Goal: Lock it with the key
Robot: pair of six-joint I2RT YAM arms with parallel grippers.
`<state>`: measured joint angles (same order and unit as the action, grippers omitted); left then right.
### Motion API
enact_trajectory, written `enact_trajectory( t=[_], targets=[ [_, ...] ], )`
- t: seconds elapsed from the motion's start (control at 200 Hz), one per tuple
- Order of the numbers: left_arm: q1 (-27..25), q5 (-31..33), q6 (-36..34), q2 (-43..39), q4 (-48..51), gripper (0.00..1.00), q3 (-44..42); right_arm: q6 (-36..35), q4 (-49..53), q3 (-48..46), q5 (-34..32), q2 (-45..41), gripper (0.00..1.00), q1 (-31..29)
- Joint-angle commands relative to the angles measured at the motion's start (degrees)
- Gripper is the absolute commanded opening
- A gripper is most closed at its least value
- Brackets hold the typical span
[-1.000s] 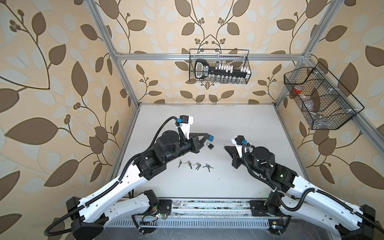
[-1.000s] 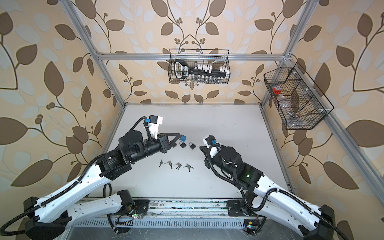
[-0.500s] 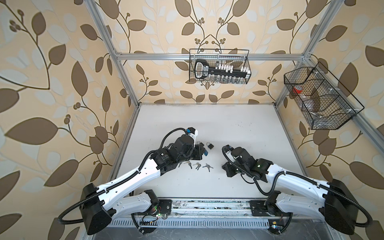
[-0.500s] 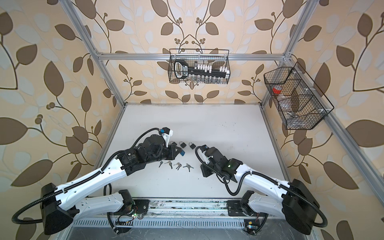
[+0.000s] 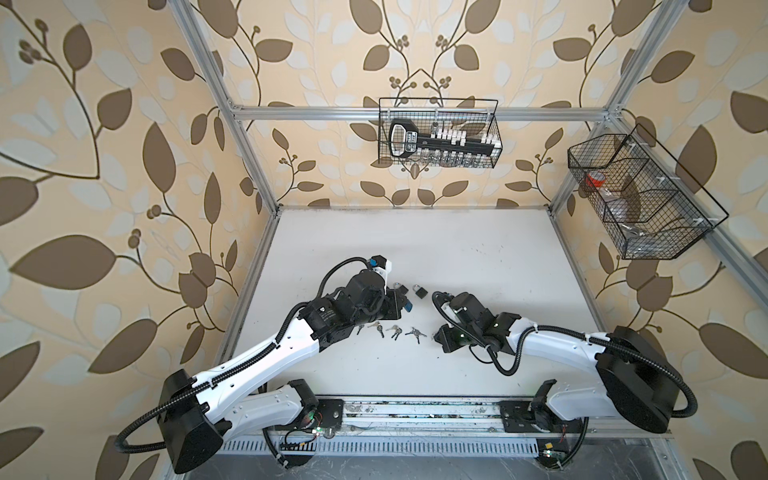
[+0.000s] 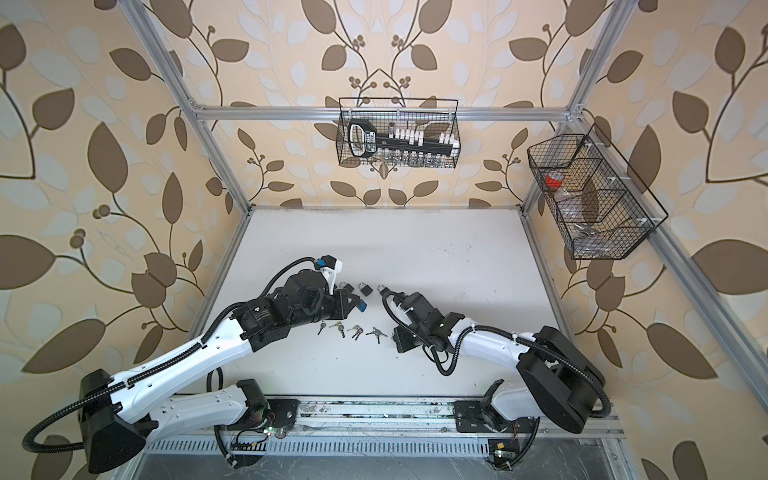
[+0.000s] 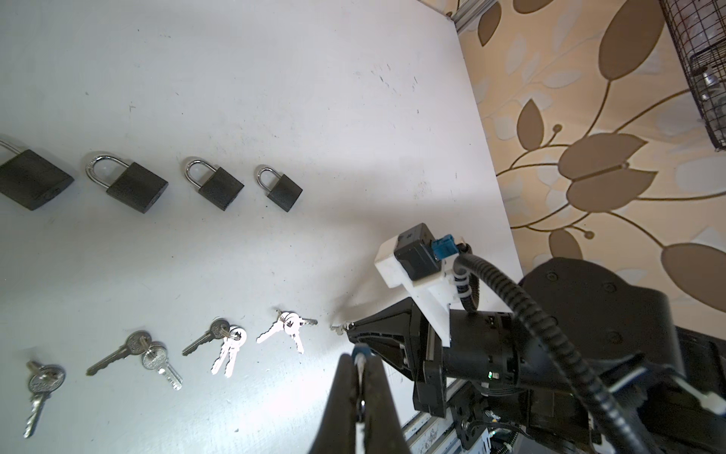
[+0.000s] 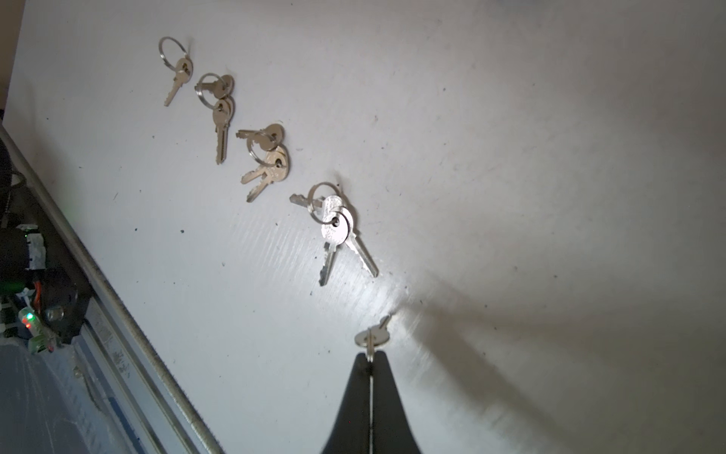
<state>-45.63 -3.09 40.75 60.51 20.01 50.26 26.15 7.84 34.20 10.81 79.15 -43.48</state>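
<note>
- Key (image 8: 371,337) is pinched in the closed tip of the right gripper (image 8: 370,359), just beside the row of key bunches (image 8: 334,224) on the table (image 8: 510,157).
- Left gripper (image 7: 359,353) has its jaws closed on a blue padlock, near the other padlocks (image 7: 135,188).

The end padlock (image 7: 27,179) is cut off by the left wrist view's edge; in both top views the left arm (image 5: 357,299) hides part of the row; the key (image 8: 371,338) pinched by the right end effector (image 8: 370,359) barely shows its blade.
</note>
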Motion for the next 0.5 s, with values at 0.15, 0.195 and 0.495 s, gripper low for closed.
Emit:
enact_trajectory(
  t=[0.15,0.195,0.495],
  targets=[
    [0.63,-0.45,-0.16,-2.26,-1.21,0.00,-0.16,1.63,-0.59,-0.80,-2.55,0.81,0.00,1.85],
    [0.60,-0.66,-0.07,-2.09,-1.46,0.00,-0.16,1.52,-0.22,-0.81,-3.09,1.06,0.00,2.06],
    [0.62,-1.45,-0.41,-1.18,-1.61,0.00,0.80,0.15,1.46,0.34,-2.63,4.41,0.00,2.20]
  ],
)
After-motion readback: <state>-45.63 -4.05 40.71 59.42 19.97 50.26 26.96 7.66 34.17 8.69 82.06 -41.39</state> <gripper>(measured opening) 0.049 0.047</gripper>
